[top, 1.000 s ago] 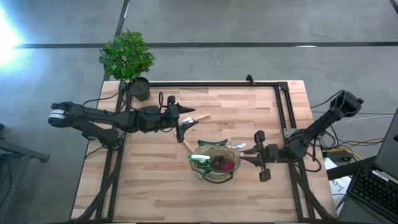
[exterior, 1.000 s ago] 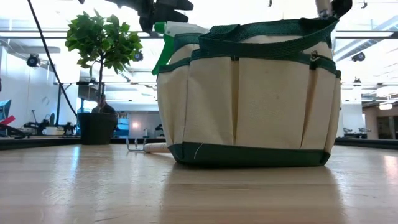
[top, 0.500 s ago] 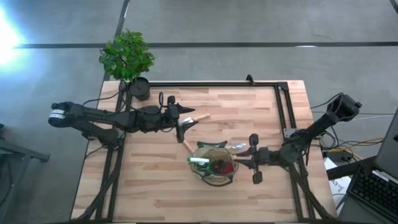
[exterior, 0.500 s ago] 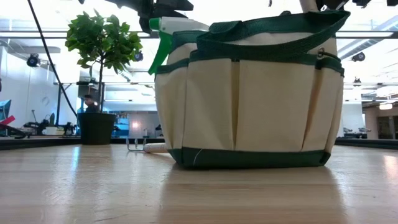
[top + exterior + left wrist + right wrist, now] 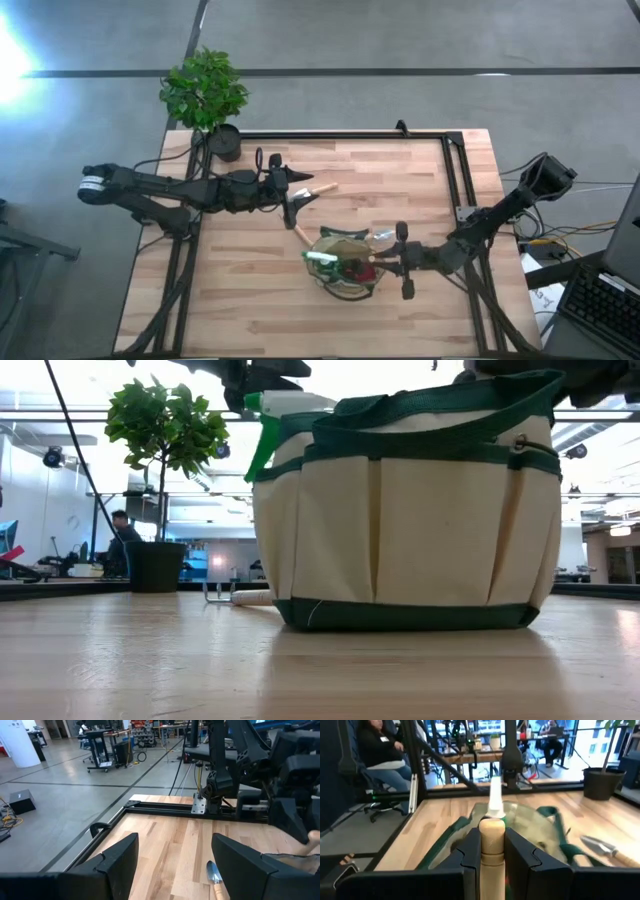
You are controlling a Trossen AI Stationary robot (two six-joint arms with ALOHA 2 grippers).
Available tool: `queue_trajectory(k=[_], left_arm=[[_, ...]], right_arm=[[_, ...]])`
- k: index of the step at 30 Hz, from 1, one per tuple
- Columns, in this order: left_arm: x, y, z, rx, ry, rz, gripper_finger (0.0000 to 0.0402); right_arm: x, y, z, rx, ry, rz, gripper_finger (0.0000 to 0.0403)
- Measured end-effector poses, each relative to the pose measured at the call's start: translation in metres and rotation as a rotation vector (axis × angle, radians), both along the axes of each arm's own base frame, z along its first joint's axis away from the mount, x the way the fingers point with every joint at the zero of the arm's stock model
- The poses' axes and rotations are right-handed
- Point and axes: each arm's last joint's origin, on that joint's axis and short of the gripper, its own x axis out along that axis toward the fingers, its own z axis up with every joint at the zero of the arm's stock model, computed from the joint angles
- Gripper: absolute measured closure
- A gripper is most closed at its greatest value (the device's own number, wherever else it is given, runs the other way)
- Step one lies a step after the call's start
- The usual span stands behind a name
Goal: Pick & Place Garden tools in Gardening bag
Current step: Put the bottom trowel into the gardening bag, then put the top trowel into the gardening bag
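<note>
Low view: the bag (image 5: 405, 510) is being shown nearest, standing upright on the table (image 5: 150, 660), with a green trigger and white sprayer top (image 5: 275, 415) sticking up from its near-left rim.
Bag position: in the high view the bag (image 5: 345, 262) is being seen on the table's front half, a little right of centre, with the spray bottle (image 5: 322, 258) and a red glove (image 5: 362, 268) lying inside it.
Right gripper: the right gripper (image 5: 385, 262) is being held over the bag's right rim, its fingers clenched on a wooden handle (image 5: 492, 842); in the right wrist view the handle is being seen upright between the two dark fingers (image 5: 470, 852), pointing toward the open bag (image 5: 530, 827).
Tool head: which tool the handle belongs to is not being shown.
Trowel by bag: a metal-bladed trowel (image 5: 381, 236) is being seen lying on the wood just beside the bag's far-right edge, outside it.
Rake: a wooden-handled tool (image 5: 298, 233) is being seen lying on the table just behind the bag's far-left edge, under the left gripper.
Left gripper: the left gripper (image 5: 300, 196) is being held above the table's middle, behind the bag, its fingers spread wide and grasping nothing.
Left wrist view: a trowel (image 5: 216, 879) is being seen on the boards between the spread fingers (image 5: 120, 857).
Plant: a potted plant (image 5: 207, 95) is being seen at the far-left corner.
Background: a person (image 5: 120, 540) is being seen in the room beyond the table.
</note>
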Motion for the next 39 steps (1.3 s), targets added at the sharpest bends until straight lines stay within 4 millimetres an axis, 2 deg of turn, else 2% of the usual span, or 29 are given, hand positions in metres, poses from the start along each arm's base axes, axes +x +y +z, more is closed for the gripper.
queue_trajectory(k=[9, 15, 18, 24, 28, 34, 39], left_arm=[[0.0, 0.001, 0.0, -0.001, 0.0, 0.002, 0.0147], [0.0, 0.001, 0.0, -0.001, 0.0, 0.002, 0.0147], [0.0, 0.001, 0.0, -0.001, 0.001, 0.002, 0.0147], [0.0, 0.001, 0.0, -0.001, 0.001, 0.002, 0.0147], [0.0, 0.001, 0.0, -0.001, 0.001, 0.002, 0.0147], [0.0, 0.001, 0.0, -0.002, 0.001, 0.003, 0.0147], [0.0, 0.001, -0.001, -0.001, 0.012, 0.003, 0.0147]], right_arm=[[0.006, 0.004, -0.019, 0.021, 0.061, -0.017, 0.036], [0.007, 0.002, -0.018, 0.015, 0.055, -0.019, 0.0359], [0.005, 0.002, -0.014, 0.019, 0.041, -0.018, 0.0333], [0.004, 0.0, -0.008, 0.035, 0.021, -0.018, 0.0254], [0.003, 0.0, -0.005, 0.041, 0.011, -0.017, 0.0219], [0.0, -0.002, 0.006, 0.012, -0.034, -0.012, 0.0188], [-0.011, -0.01, 0.035, -0.017, -0.16, -0.011, 0.0184]])
